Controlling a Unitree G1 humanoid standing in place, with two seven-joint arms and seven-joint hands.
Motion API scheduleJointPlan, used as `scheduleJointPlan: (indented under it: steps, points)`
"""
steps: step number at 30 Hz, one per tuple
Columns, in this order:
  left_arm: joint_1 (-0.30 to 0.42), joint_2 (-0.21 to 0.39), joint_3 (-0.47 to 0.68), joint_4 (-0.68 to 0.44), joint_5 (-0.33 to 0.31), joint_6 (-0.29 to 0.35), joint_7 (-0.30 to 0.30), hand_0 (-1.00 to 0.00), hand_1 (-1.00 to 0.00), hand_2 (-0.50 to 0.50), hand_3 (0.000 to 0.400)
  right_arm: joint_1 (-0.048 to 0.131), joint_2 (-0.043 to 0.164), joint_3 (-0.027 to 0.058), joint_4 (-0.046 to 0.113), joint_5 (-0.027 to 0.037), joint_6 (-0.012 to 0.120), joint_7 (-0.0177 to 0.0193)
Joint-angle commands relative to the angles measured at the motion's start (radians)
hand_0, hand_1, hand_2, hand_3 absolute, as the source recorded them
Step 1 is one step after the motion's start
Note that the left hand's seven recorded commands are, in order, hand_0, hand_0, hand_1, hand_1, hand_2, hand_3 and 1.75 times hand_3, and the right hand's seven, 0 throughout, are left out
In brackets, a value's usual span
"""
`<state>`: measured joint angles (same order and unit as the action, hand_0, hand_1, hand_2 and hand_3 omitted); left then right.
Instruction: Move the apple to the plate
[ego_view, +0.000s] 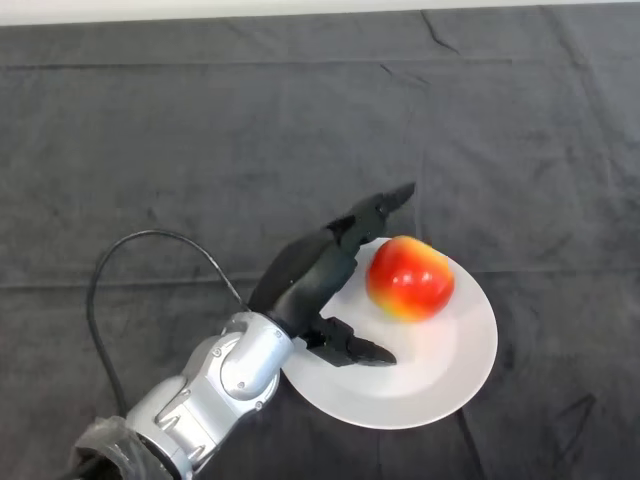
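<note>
The hand (318, 283) at the lower left is open, just beside the apple (409, 278), which sits on the white plate (440, 370).

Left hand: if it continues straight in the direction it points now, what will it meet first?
Probably the apple on the plate: the open left hand points toward it, fingers on either side, though depth is hard to judge.

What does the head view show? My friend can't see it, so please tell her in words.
A red and yellow apple sits on a white plate on a dark cloth. The robot's black left hand is open just left of the apple, fingers above and thumb below, not gripping it.
</note>
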<state>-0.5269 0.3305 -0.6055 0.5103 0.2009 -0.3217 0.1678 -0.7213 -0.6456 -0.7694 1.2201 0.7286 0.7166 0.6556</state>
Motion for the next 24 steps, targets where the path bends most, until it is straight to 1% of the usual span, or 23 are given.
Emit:
scheduleJointPlan:
  steps: [1, 11, 15, 18, 21, 24]
  points:
    - [0.002, 0.067, 0.030, -0.029, -0.011, 0.007, -0.018, 0.00, 0.00, 0.00, 0.000, -0.005, -0.012, -0.0147, -0.023, 0.0219, -0.003, -0.0065]
    - [0.037, 0.137, 0.135, -0.069, -0.047, -0.019, -0.039, 0.00, 0.00, 0.00, 0.000, -0.005, -0.011, -0.0144, -0.023, 0.0220, -0.003, -0.0068]
    - [0.053, 0.160, 0.176, -0.073, -0.058, -0.032, -0.042, 0.00, 0.00, 0.00, 0.000, -0.005, -0.011, -0.0143, -0.024, 0.0220, -0.003, -0.0070]
    - [0.061, 0.162, 0.198, -0.073, -0.055, -0.030, -0.033, 0.00, 0.00, 0.00, 0.000, -0.004, -0.011, -0.0143, -0.024, 0.0221, -0.003, -0.0071]
    - [0.076, 0.198, 0.241, -0.065, -0.080, -0.058, -0.051, 0.00, 0.00, 0.00, 0.000, -0.004, -0.011, -0.0142, -0.025, 0.0222, -0.004, -0.0072]
    - [0.083, 0.210, 0.271, -0.055, -0.087, -0.065, -0.052, 0.00, 0.00, 0.00, 0.000, -0.004, -0.011, -0.0141, -0.025, 0.0222, -0.004, -0.0073]
